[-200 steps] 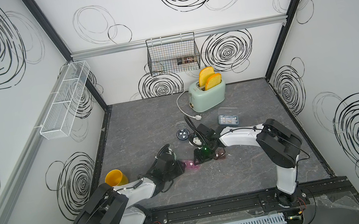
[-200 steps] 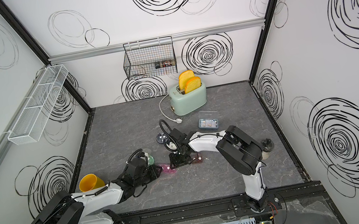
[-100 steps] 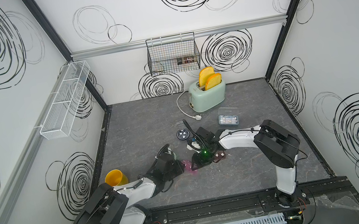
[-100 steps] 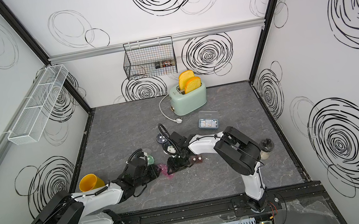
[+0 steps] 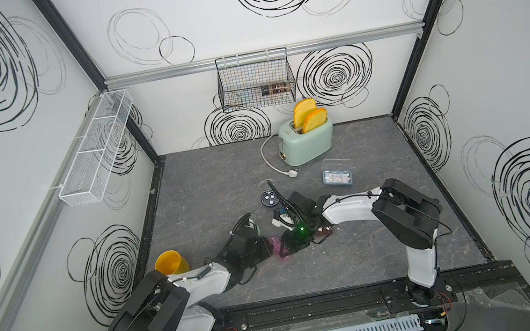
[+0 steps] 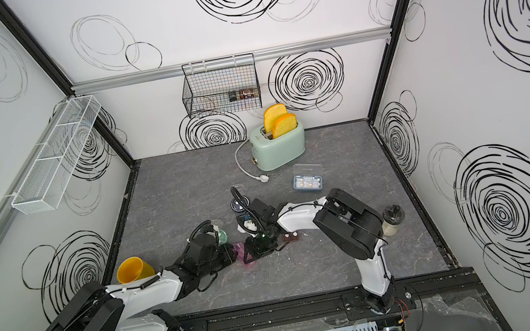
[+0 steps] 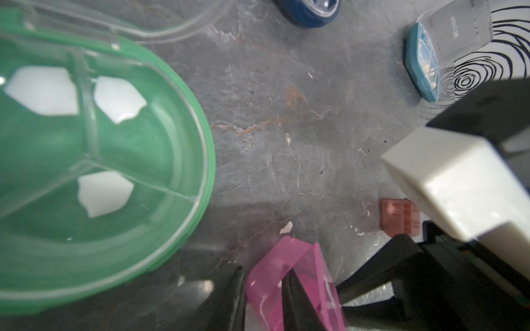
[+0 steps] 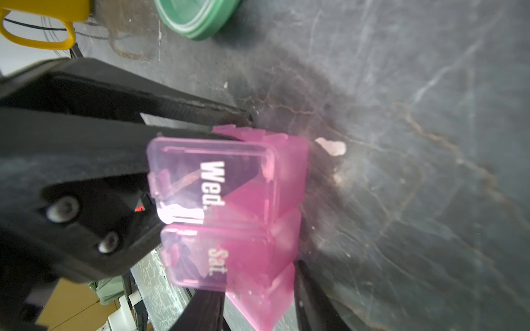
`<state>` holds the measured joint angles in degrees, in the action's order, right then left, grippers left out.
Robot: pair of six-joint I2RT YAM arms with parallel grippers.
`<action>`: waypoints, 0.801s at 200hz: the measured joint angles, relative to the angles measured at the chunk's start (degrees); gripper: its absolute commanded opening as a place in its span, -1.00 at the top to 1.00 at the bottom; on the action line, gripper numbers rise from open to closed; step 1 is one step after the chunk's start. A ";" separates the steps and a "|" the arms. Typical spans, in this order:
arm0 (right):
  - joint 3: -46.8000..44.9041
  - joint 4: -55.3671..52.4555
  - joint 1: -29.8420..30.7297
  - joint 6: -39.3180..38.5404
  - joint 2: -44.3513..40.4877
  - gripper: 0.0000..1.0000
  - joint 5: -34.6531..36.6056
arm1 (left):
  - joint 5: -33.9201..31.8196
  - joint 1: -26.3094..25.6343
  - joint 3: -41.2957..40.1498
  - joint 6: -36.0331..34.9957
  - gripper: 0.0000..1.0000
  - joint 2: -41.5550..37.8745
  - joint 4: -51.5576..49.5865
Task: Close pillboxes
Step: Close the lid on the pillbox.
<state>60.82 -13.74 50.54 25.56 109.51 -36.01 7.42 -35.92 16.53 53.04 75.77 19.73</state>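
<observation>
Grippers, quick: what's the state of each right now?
Left gripper: shut on the pink pillbox.
Right gripper: jaws straddle the pink pillbox's end; whether it grips cannot be told.

Bright even light, blurred wrist close-ups

A robotics lab test cell dressed as a mock kitchen: white walls (image 5: 190, 2) scrawled with black spirals, black frame posts (image 5: 423, 35), a grey marbled floor (image 5: 215, 182), a left arm (image 5: 203, 284) and right arm (image 5: 349, 212) mounted on a rail (image 5: 318, 310) at the near edge, a toaster (image 5: 309, 142) and wire basket (image 5: 254, 81) far back.
</observation>
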 measured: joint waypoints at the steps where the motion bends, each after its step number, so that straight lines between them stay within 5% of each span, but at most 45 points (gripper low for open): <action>1: 0.00 0.02 0.00 -0.02 0.00 0.15 -0.02 | 0.00 -0.02 0.02 0.02 0.48 0.00 0.00; 160: 0.66 -1.18 0.50 -0.46 1.62 0.32 -0.66 | -0.66 -1.11 0.00 1.64 0.48 0.04 0.09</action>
<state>61.47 -14.92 51.05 25.10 111.13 -36.67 6.76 -37.04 16.53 54.68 75.81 19.81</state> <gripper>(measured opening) 0.344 0.259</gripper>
